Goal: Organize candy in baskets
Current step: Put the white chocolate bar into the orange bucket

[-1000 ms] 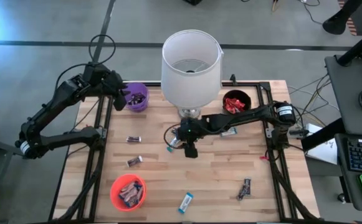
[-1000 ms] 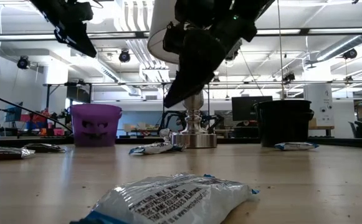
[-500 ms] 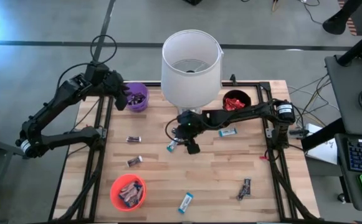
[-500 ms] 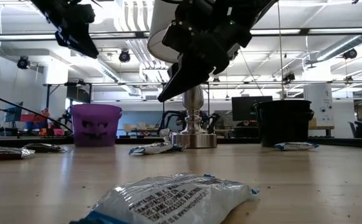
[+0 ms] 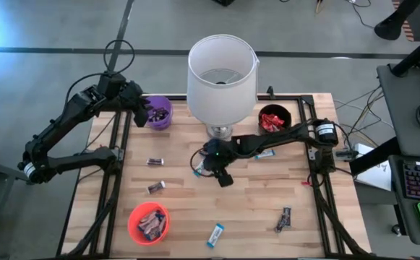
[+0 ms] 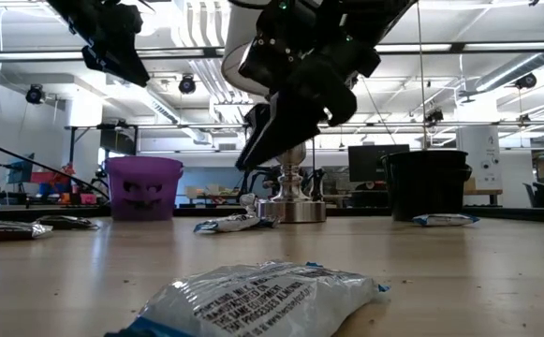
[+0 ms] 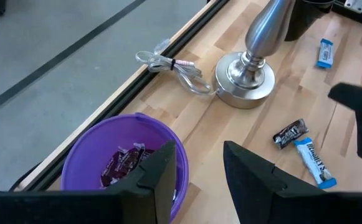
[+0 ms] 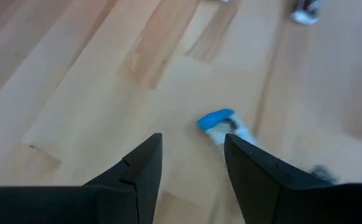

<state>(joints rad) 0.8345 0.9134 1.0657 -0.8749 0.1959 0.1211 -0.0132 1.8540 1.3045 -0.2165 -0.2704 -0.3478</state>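
While above blue candy (mid-table): right gripper, open-fingered.

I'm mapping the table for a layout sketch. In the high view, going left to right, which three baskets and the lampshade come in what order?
Orange basket → purple basket → lampshade → black basket.

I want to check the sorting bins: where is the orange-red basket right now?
In the high view the orange-red basket sits near the table's front-left corner, holding several candies, with a dark-wrapped candy just behind it.
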